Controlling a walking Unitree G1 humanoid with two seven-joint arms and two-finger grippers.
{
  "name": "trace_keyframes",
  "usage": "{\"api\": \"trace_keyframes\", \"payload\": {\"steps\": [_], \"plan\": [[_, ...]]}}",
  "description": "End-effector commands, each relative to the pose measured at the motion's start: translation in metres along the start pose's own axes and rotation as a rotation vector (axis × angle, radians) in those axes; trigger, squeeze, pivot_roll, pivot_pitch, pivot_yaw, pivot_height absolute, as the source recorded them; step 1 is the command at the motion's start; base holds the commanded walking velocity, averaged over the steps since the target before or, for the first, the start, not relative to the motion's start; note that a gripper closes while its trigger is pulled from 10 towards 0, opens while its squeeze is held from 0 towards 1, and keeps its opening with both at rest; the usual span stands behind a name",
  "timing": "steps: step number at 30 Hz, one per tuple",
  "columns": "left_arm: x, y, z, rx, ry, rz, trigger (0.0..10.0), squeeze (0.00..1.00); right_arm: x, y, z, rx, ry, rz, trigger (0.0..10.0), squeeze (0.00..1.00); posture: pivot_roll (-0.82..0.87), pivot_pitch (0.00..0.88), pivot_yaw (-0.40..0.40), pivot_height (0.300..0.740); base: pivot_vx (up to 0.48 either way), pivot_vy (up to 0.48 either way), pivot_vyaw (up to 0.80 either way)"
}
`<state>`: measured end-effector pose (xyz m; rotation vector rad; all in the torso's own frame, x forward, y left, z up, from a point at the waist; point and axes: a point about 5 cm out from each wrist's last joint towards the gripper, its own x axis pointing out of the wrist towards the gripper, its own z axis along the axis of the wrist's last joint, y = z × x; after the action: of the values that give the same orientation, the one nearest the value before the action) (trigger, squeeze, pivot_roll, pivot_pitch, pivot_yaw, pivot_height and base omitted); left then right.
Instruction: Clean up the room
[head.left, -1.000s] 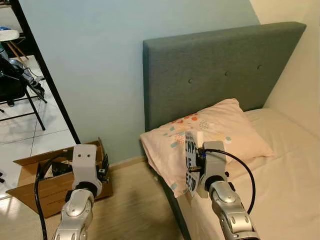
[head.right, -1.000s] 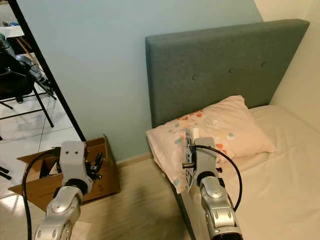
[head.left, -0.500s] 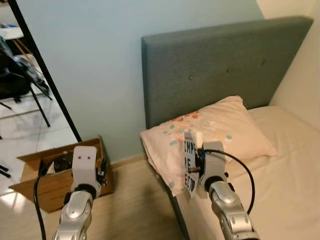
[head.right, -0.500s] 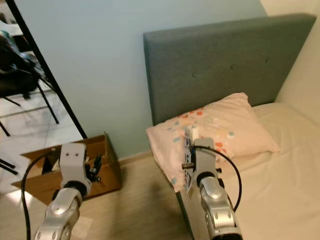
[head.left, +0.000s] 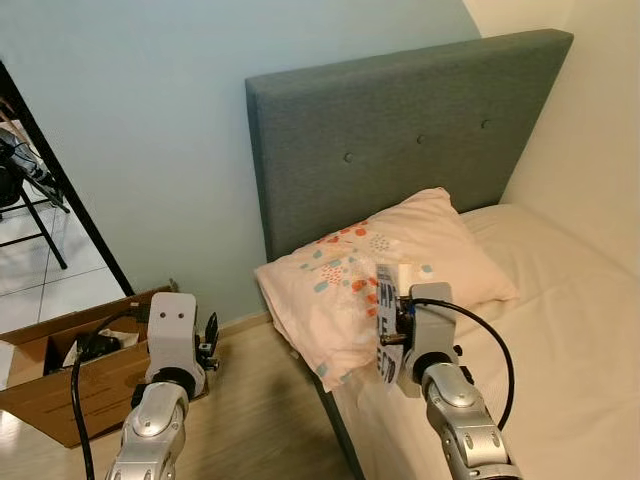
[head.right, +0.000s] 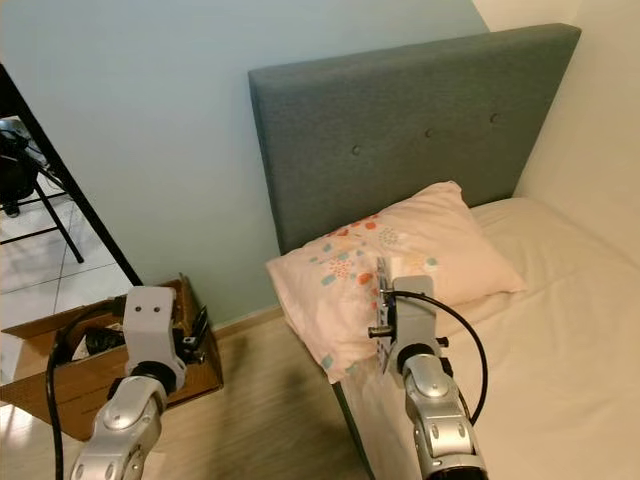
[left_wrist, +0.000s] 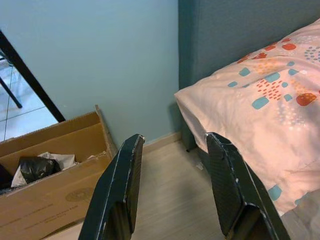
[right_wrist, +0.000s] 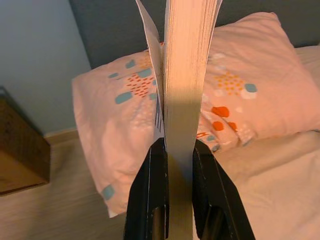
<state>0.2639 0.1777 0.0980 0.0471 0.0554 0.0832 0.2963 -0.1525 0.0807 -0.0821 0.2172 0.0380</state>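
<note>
Since a second ago our view swings right; headboard (head.left: 400, 130) and pillow (head.left: 380, 270) slide left. Our right gripper (right_wrist: 172, 165) pinches the book (right_wrist: 185, 75) upright above the bed (head.left: 560, 330) edge. Stiff, fairly light; cover flaps loose, so grip near spine. Left gripper (left_wrist: 172, 175) spread, idle.

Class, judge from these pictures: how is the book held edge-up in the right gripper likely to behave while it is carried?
The book probably stays fairly stiff, since its page block stands straight in the right gripper. Its front cover peels away from the pages, so it may flap or fan open. Pinched only near its middle, it could pivot if jolted.
</note>
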Motion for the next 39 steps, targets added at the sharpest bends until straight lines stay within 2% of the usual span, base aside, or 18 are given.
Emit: {"api": "trace_keyframes", "payload": {"steps": [1, 6, 39], "plan": [[-0.0018, 0.0044, -0.0034, 0.009, 0.016, 0.008, 10.0, 0.0, -0.0001, 0.0004, 0.0047, 0.015, -0.023, 0.001, 10.0, 0.0, -0.06, 0.093, 0.013, 0.74, 0.0, 0.0, 0.0], [-0.0016, 0.0042, -0.0033, 0.011, 0.017, 0.007, 10.0, 0.0, -0.0002, 0.0005, 0.0044, 0.019, -0.02, 0.005, 10.0, 0.0, -0.06, 0.09, 0.015, 0.74, 0.0, 0.0, 0.0], [-0.0017, 0.0012, -0.005, 0.008, 0.027, 0.002, 10.0, 0.0, -0.0015, 0.0008, 0.0032, 0.029, -0.013, 0.013, 10.0, 0.0, -0.06, 0.1, 0.014, 0.621, 0.0, 0.0, 0.0]]}}
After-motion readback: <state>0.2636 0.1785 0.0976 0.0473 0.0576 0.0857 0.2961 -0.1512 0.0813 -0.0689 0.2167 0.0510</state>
